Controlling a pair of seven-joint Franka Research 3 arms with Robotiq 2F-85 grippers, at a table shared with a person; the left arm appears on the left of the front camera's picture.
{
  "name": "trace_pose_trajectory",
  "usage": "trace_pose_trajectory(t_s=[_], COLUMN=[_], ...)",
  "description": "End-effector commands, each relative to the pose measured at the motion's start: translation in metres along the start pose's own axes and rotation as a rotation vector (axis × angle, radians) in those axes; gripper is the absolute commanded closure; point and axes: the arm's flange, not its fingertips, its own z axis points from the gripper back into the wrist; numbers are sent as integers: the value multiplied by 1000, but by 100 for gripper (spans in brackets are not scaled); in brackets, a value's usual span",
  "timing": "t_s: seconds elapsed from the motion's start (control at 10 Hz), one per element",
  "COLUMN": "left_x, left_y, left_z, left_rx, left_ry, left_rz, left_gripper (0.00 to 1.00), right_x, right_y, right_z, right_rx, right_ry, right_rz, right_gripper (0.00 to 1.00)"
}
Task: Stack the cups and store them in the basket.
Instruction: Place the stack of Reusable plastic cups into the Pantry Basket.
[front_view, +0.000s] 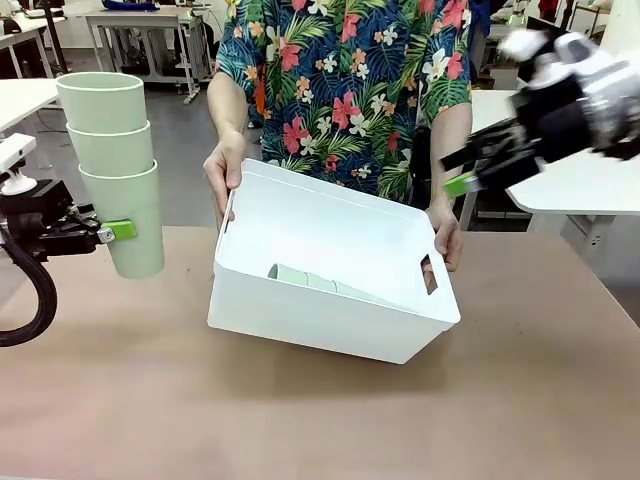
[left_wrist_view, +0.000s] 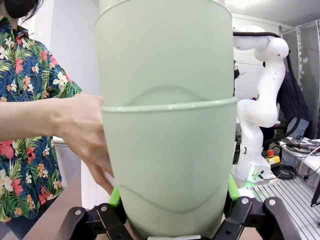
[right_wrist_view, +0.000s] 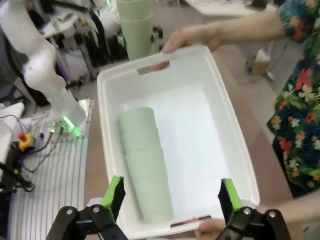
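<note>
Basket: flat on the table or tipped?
Tipped. The basket leans with its opening toward the robot in the front view, the person's hands gripping both short ends. A stack of cups lies on its side inside.

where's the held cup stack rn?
Front view, robot's left: the three-cup stack stands upright in the left gripper, above the table, just left of the tilted basket the person holds.
</note>
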Motion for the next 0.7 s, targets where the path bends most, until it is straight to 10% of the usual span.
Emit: trace_pose_trajectory(t_s=[0.0,0.6], left_x=[5,5], left_y=[-1,-1], left_z=[-1,-1], left_rx=[-2,-2], left_ry=[-5,-5], left_rz=[-12,-12], left_gripper=[14,14], right_x=[-37,-101], right_y=[-4,-16], right_z=[41,101], right_rx=[30,-5], right_ry=[-118,-172], right_rz=[10,-43], right_gripper=[0,0])
